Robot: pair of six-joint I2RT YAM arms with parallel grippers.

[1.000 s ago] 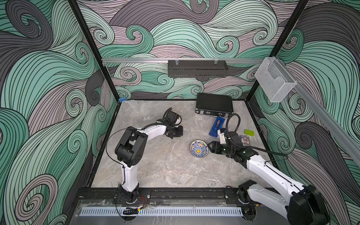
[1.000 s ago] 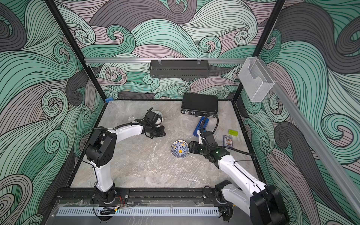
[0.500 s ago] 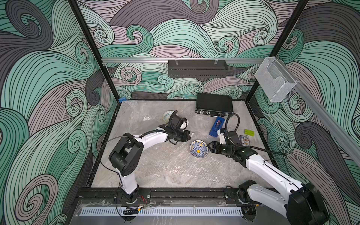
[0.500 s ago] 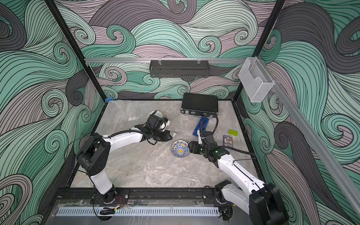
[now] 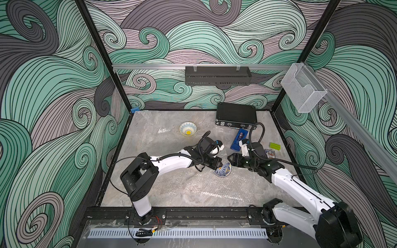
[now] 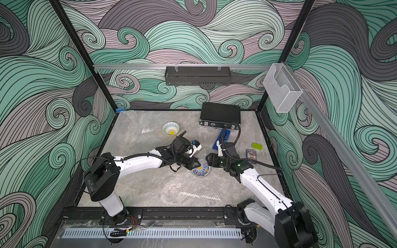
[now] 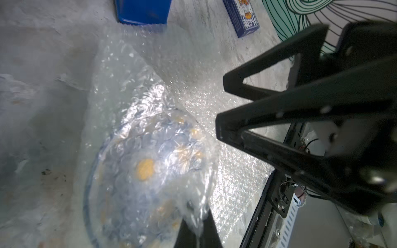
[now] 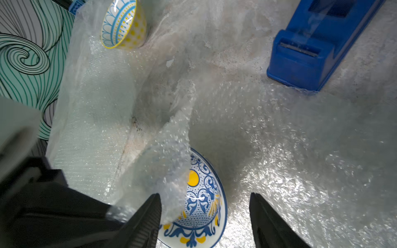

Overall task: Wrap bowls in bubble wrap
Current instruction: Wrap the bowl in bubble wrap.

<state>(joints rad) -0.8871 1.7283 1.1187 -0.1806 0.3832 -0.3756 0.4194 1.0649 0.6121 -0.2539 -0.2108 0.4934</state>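
**Q:** What faults are likely from this state?

**A:** There are three.
1. Slip. The left gripper is pressed together on a lifted edge of the bubble wrap, which is drawn partly over the blue-white bowl. The film looks slick, so a shallow pinch could let the edge pull free and spring back.
2. Drag. The bowl rests on the same sheet at mid-table, between the two grippers. Tension on the edge may tip the bowl or slide it to the right.
3. Contact. The right gripper stands spread just at the bowl's right side and holds nothing. If it closes here, it could catch the ceramic rim instead of the wrap, or strike the left gripper close by.

**Q:** What are the arm poses?

**A:** The left arm reaches low from its near-left base toward the centre, its elbow clearly bent. The right arm angles from its near-right base toward far-left, with its gripper facing the left one across the bowl. The pale bowl stands unwrapped on the far side, well apart.
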